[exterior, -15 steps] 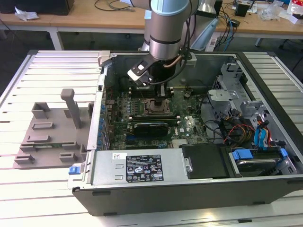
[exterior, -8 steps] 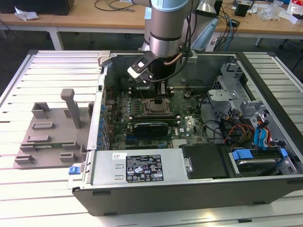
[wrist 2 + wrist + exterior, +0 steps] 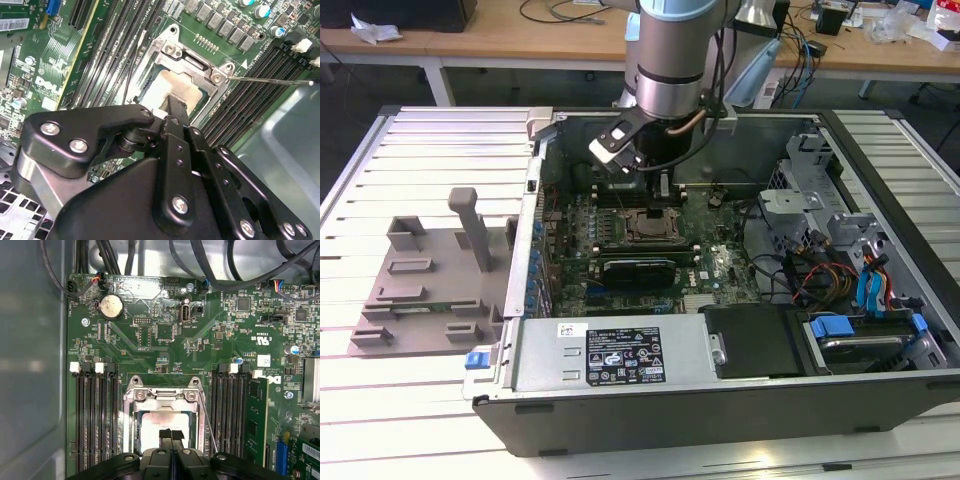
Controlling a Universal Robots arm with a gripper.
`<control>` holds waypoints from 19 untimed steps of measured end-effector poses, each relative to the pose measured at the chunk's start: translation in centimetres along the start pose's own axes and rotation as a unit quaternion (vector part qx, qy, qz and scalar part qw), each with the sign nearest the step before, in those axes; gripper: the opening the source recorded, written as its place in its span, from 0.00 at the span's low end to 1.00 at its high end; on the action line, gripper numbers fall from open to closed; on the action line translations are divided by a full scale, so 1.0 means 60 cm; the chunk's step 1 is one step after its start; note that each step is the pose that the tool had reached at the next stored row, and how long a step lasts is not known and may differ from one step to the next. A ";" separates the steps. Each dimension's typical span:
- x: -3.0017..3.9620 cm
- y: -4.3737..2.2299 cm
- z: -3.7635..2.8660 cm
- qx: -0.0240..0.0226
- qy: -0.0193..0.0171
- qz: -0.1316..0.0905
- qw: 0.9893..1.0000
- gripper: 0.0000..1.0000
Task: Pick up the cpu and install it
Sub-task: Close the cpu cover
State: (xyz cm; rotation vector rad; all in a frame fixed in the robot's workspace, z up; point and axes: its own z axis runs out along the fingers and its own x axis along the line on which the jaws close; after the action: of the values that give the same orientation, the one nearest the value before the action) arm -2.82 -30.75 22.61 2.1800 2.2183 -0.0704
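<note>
The cpu, a pale silver square, lies flat inside the metal socket frame on the green motherboard. My gripper hangs right over it with its two black fingertips pressed together. Whether the tips touch the chip's top cannot be told. In the exterior view the arm reaches down into the open computer case, with the gripper just behind the socket. The socket's thin wire lever stands free beside the frame.
Memory slots flank the socket on both sides. A long circuit card stands on edge in front of it. The case wall, a drive cage with cables and the power supply hem the board in. A grey tray lies on the exterior view's left.
</note>
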 end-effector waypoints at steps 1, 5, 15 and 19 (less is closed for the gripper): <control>0.000 0.000 -0.003 0.000 0.000 0.000 1.000 0.11; -0.001 0.000 -0.021 0.000 0.000 0.000 1.000 0.11; -0.003 -0.001 -0.056 0.000 0.000 0.000 1.000 0.11; -0.004 -0.001 -0.077 0.000 0.000 0.000 1.000 0.11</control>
State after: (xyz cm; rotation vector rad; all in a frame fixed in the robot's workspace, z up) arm -2.82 -30.75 27.22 2.1801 2.2183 -0.0704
